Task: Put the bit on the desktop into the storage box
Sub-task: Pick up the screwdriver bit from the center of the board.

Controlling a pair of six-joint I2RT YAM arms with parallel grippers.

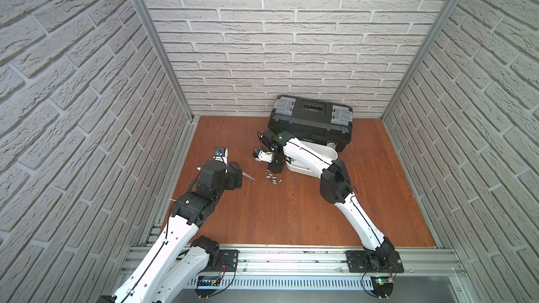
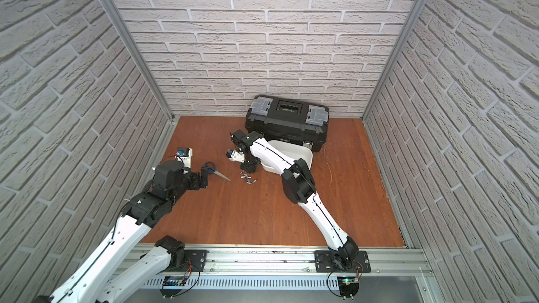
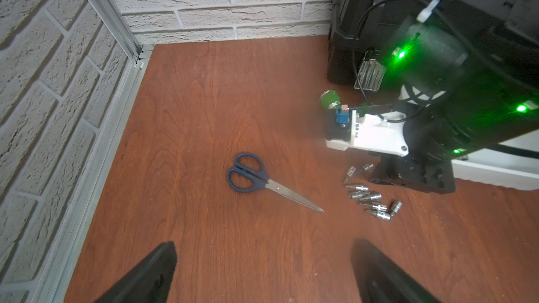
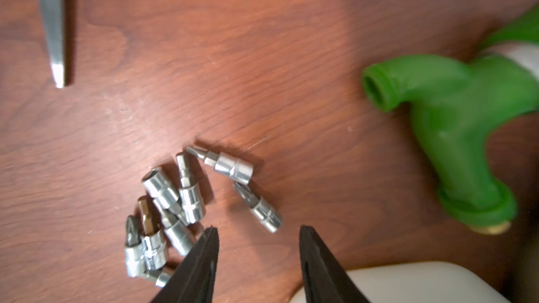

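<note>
Right end effector (image 4: 258, 228), fingers apart and empty, hangs over the bits (image 4: 186, 199) clustered on the counter (image 4: 262, 53), just left of the storage box (image 2: 294, 150). Left end effector (image 3: 262, 243) gapes wide.

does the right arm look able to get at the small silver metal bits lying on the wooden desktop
Probably yes: the right gripper hangs open close over the small silver metal bits, with a single bit lying loose by its jaw gap and nothing covering them.
</note>
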